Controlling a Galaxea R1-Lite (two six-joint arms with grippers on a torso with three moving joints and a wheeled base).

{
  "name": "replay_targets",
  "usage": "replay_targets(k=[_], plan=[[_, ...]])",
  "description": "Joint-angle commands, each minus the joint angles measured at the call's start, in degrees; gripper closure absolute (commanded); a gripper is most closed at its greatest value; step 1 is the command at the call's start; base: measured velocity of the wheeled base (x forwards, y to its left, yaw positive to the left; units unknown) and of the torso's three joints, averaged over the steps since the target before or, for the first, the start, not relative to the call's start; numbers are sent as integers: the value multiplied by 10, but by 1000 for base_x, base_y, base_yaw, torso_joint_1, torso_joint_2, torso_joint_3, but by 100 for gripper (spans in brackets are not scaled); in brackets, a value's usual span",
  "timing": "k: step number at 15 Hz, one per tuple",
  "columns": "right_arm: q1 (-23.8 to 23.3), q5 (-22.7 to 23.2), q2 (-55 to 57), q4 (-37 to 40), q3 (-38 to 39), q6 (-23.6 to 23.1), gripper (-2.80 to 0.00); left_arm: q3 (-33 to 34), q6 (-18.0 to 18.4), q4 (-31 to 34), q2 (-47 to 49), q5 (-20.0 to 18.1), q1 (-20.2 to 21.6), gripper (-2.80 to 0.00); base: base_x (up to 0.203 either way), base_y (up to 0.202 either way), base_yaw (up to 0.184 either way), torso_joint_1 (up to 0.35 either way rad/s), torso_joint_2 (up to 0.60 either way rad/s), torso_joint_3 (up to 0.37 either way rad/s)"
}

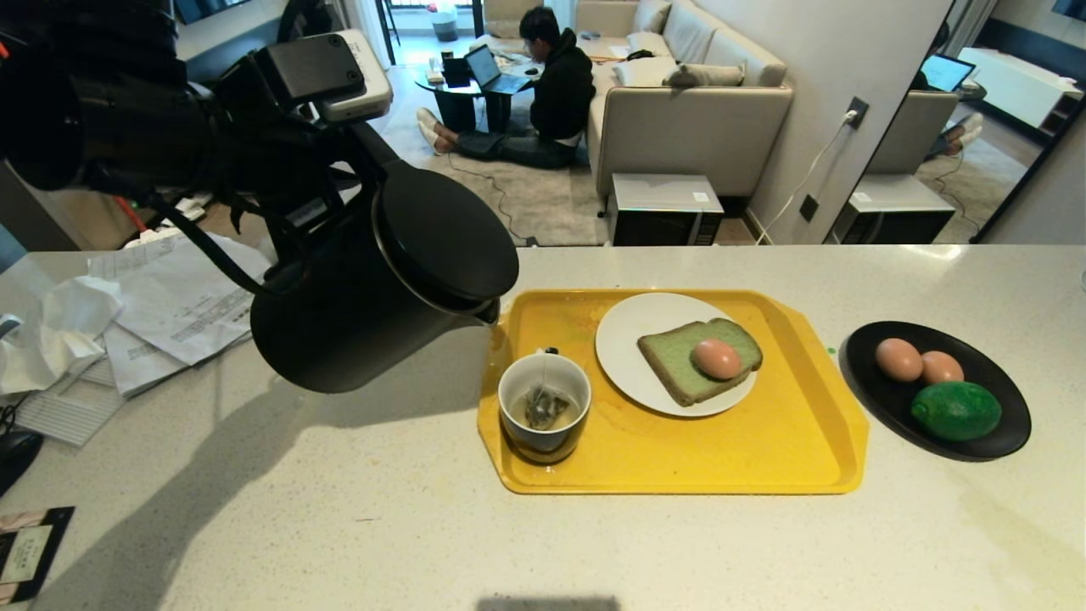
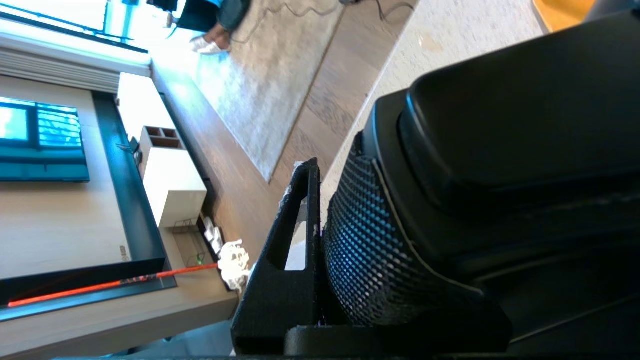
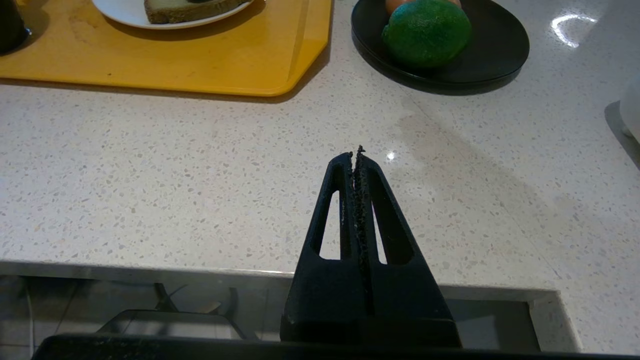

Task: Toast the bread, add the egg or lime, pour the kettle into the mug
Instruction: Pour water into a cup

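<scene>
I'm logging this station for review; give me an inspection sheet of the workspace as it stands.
Surface: pale speckled counter; yellow tray on it.
Job's things: kettle held tilted, spout toward the mug, which holds a teabag and liquid; egg on the bread on a white plate; lime and two eggs in a black dish.
Clutter: papers at the left.
Claws: left claw gripping the kettle's handle; right claw shut, empty, over the counter's near edge.
Cables: white cord at the wall socket.
Surroundings: person seated on the floor by a sofa.
</scene>
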Motion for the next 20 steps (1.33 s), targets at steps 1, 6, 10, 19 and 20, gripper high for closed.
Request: replay_targets(k=[1, 6, 10, 19, 20], plan=[[0, 0, 0, 0, 0, 0, 0, -12, 10, 31, -1, 10, -4, 0, 0, 0, 0, 0, 0, 0], [0, 0, 0, 0, 1, 0, 0, -59, 45, 103, 10, 68, -32, 0, 0, 0, 0, 0, 0, 0], [0, 0, 0, 0, 1, 0, 0, -79, 49, 103, 33, 68, -37, 0, 0, 0, 0, 0, 0, 0], [0, 0, 0, 0, 0, 0, 0, -124, 59, 104, 80, 69, -55, 0, 0, 0, 0, 0, 0, 0], [0, 0, 0, 0, 0, 0, 0, -124, 59, 105, 81, 72, -59, 0, 0, 0, 0, 0, 0, 0]])
